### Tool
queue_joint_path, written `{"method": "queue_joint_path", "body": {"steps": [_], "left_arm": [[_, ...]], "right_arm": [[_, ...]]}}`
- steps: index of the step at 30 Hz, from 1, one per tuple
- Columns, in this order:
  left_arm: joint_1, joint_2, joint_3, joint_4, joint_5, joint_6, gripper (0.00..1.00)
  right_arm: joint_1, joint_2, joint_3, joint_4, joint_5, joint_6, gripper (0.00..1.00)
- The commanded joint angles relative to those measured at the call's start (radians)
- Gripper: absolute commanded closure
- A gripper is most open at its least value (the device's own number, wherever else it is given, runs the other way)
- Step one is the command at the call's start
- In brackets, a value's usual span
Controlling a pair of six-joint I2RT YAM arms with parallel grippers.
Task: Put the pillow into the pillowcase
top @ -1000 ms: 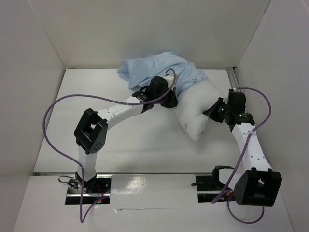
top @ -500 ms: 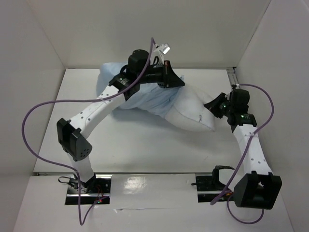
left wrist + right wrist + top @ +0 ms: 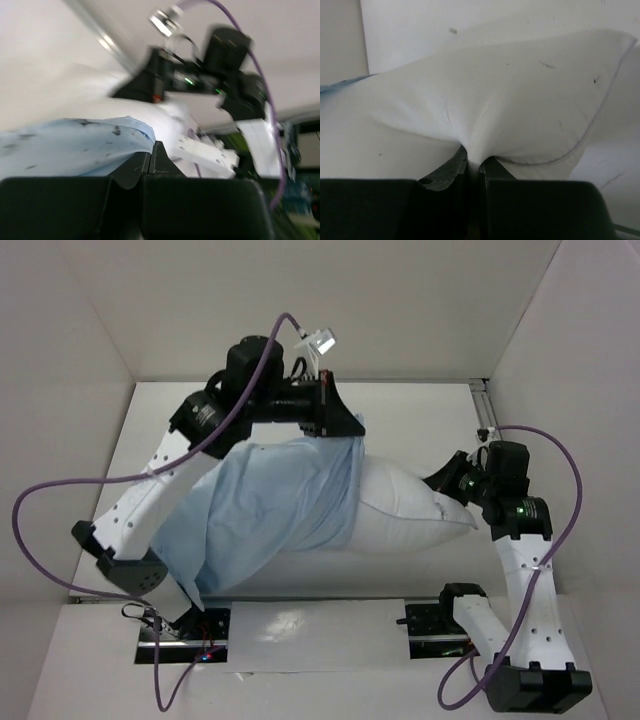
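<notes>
Table (image 3: 420, 405) carries both arms at its near edge, and the pillow (image 3: 405, 510) hangs slung between them, lengthwise from left to right. The pillowcase (image 3: 260, 510) covers the pillow's left part and droops limp toward the left arm's base; the white right end sticks out bare. The left gripper (image 3: 343, 428), raised high, has its fingers pressed together on the pillowcase's top hem. The right gripper (image 3: 452, 480) pinches the pillow's bare right end.
</notes>
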Motion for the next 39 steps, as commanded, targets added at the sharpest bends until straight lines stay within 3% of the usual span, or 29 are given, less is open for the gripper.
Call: {"method": "queue_joint_path", "body": {"steps": [1,4,5,6,7,8,9,12,13,14,16,17,22,25,29,32,34,36,39], "left_arm": [[0.186,0.167,0.163,0.057,-0.012,0.018,1.0],[0.247,0.332,0.346,-0.035,0.005,0.061,1.0],[0.276,0.442,0.432,-0.058,-0.011,0.07,1.0],[0.285,0.49,0.461,-0.074,-0.027,0.116,0.9],[0.294,0.529,0.478,-0.09,-0.054,0.133,0.73],[0.303,0.573,0.478,-0.123,-0.071,0.159,0.68],[0.304,0.574,0.488,-0.144,-0.082,0.209,0.63],[0.241,0.487,0.395,-0.183,-0.171,0.323,0.36],[0.215,0.445,0.365,-0.183,-0.247,0.342,0.14],[0.168,0.399,0.33,-0.183,-0.415,0.357,0.07],[0.137,0.27,0.219,-0.112,-0.529,0.38,0.02],[0.123,0.24,0.195,-0.091,-0.598,0.38,0.0],[0.104,0.152,0.129,-0.091,-0.816,0.359,0.0],[0.083,0.108,0.04,-0.091,-0.858,0.346,0.12],[0.017,0.088,-0.061,-0.287,-0.978,0.167,0.26],[-0.04,0.003,-0.29,-0.315,-1.062,0.024,0.34],[-0.04,-0.036,-0.389,-0.261,-1.044,0.016,0.38],[-0.04,-0.047,-0.422,-0.218,-1.056,0.026,0.38],[-0.031,-0.023,-0.411,-0.163,-1.056,0.064,0.27]], "right_arm": [[0.006,0.028,-0.02,-0.068,0.0,-0.03,1.0],[0.006,0.097,-0.02,-0.017,-0.009,-0.03,1.0],[0.006,0.155,-0.02,0.015,-0.009,-0.001,0.93],[0.006,0.191,-0.02,0.106,-0.052,0.014,0.83],[-0.006,0.229,-0.02,0.151,-0.069,0.03,0.72],[-0.015,0.321,-0.02,0.194,-0.086,0.048,0.61],[-0.032,0.364,-0.01,0.246,-0.098,0.089,0.43],[-0.076,0.512,0.033,0.384,-0.107,0.166,0.36],[-0.086,0.539,0.044,0.429,-0.107,0.18,0.32],[-0.086,0.577,0.055,0.45,-0.107,0.191,0.31],[-0.095,0.602,0.09,0.474,-0.072,0.212,0.27],[-0.104,0.602,0.104,0.474,-0.057,0.212,0.21],[-0.158,0.518,0.13,0.428,0.061,0.199,0.14],[-0.178,0.382,0.139,0.418,0.156,0.145,0.07],[-0.178,0.186,0.119,0.409,0.181,0.03,0.07],[-0.137,0.099,0.119,0.333,0.204,-0.038,0.1],[-0.113,0.073,0.086,0.323,0.204,-0.063,0.1],[-0.103,0.062,0.077,0.311,0.213,-0.076,0.1],[-0.103,0.113,0.076,0.262,0.184,-0.107,0.04]]}}
